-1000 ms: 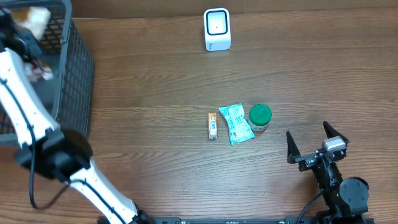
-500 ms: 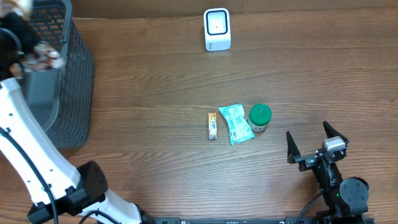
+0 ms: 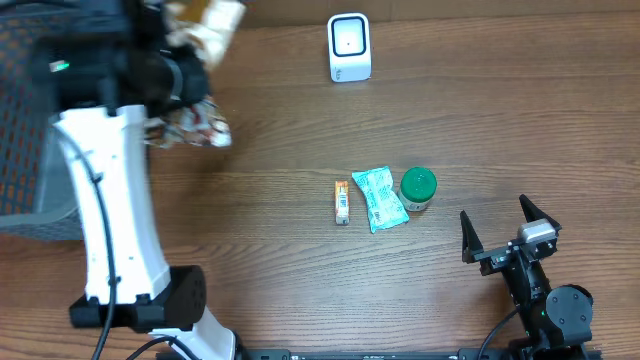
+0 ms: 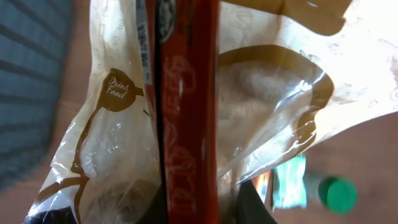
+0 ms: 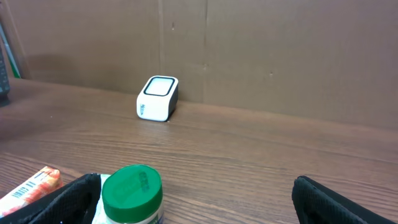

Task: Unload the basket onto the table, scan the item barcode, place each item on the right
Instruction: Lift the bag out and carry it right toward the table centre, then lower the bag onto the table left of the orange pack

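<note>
Left gripper (image 3: 186, 78) pinching crinkly plastic food bag (image 4: 264, 106) — glossy, red-striped

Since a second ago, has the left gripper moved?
Yes. The left gripper, shut on the snack bag, has swung right, from over the basket toward the scanner.

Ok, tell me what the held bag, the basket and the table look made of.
Bag: thin plastic film, glossy, part clear, part printed cream and red; it creases and glares. Basket: dark grey open mesh, matte; plastic or coated wire, cannot tell. Table: brown wood grain, low sheen; solid wood or laminate, unclear.
</note>
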`<action>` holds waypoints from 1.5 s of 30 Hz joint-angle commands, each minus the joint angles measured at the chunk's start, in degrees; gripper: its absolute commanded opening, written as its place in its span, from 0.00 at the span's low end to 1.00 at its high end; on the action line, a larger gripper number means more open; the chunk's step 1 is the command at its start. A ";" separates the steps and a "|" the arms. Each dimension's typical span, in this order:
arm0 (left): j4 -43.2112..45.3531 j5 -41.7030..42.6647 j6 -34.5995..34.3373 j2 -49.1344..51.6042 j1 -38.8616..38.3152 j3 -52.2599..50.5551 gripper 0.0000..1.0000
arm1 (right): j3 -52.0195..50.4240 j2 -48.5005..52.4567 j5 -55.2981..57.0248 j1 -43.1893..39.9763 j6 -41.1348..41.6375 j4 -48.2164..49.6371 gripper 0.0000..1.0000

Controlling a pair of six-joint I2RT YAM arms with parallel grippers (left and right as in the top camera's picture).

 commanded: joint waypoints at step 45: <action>52.37 -3.21 -17.38 -0.52 -16.79 -74.73 0.25 | -0.59 -0.46 -0.13 -0.04 -0.02 0.17 1.00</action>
